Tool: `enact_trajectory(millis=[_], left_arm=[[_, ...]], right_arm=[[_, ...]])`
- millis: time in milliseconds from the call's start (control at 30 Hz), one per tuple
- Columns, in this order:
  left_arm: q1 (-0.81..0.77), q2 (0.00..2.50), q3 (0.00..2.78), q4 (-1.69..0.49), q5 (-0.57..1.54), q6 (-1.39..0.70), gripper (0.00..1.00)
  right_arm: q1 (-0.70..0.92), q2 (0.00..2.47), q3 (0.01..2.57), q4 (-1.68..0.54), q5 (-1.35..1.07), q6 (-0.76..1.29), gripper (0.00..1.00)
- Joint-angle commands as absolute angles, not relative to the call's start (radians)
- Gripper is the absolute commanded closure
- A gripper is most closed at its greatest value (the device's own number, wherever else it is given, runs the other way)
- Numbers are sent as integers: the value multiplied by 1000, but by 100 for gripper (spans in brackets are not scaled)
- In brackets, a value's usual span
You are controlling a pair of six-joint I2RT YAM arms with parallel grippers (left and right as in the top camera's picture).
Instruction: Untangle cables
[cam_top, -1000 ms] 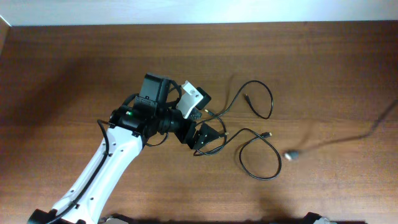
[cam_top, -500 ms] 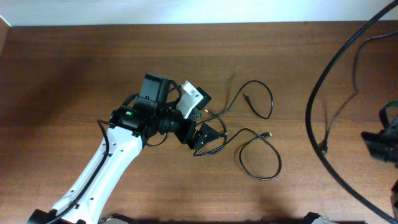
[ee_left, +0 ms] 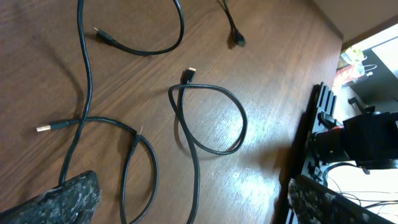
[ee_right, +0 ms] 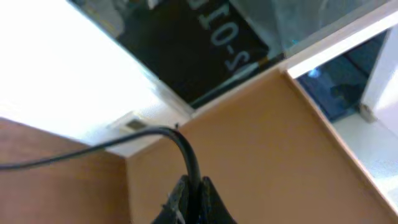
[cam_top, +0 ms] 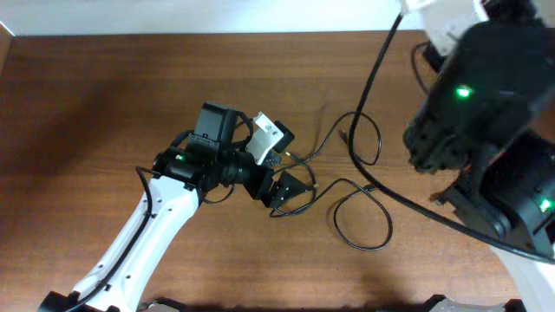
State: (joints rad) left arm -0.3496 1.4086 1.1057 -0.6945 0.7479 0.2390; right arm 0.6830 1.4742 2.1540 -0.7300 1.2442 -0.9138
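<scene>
Only one of the thin black USB-type cables [cam_top: 360, 217] has shifted in the last second. The newcomer is the bulky black right arm [cam_top: 486, 104], which has swung in over the right edge and now fills the far right corner of the overhead view. Its thick black cord [cam_top: 373, 87] trails across the tangle from above. I judge this more than an approach: the untangling itself has begun.

The other cables lie flat near the middle of the brown wooden counter [cam_top: 104, 104], a little towards the right edge. They form two open loops with small metal-tipped plugs [ee_left: 189, 74] at the free ends, and the strands cross one another on the loops' left side.

Just there hangs the left gripper [cam_top: 290, 186]. Its textured fingers [ee_left: 65, 199] are spread wide, with strands running between them but nothing pinched.

As for the right gripper [ee_right: 189, 198], its camera points up at a wall. Dark tips show at the lower edge with a black cord leading away, and they are clamped on it.
</scene>
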Motion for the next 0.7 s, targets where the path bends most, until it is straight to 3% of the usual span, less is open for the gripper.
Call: enact_trajectory(millis=[0,133,300,400,600,667], left_arm=[[-352,1409,1113,-697,751,233,1],[-352,1409,1113,-696,751,233,1],[-352,1409,1113,-696,751,233,1],[-352,1409,1113,-696,751,233,1],[-352,1409,1113,-697,751,233,1],[-352,1409,1113,-696,751,233,1]], right_arm=[[599,1466,2156,-885,1036,-593,96],[352,1466,2156,-964,758,-461,96],[-199,1509,2156,-963,416,-331,96],[-419,1571,2156,-960,361,-289,96],[-672,1788,2156,-900,87,-285,96],[-712,1871,2156,-902,9,-178,96]])
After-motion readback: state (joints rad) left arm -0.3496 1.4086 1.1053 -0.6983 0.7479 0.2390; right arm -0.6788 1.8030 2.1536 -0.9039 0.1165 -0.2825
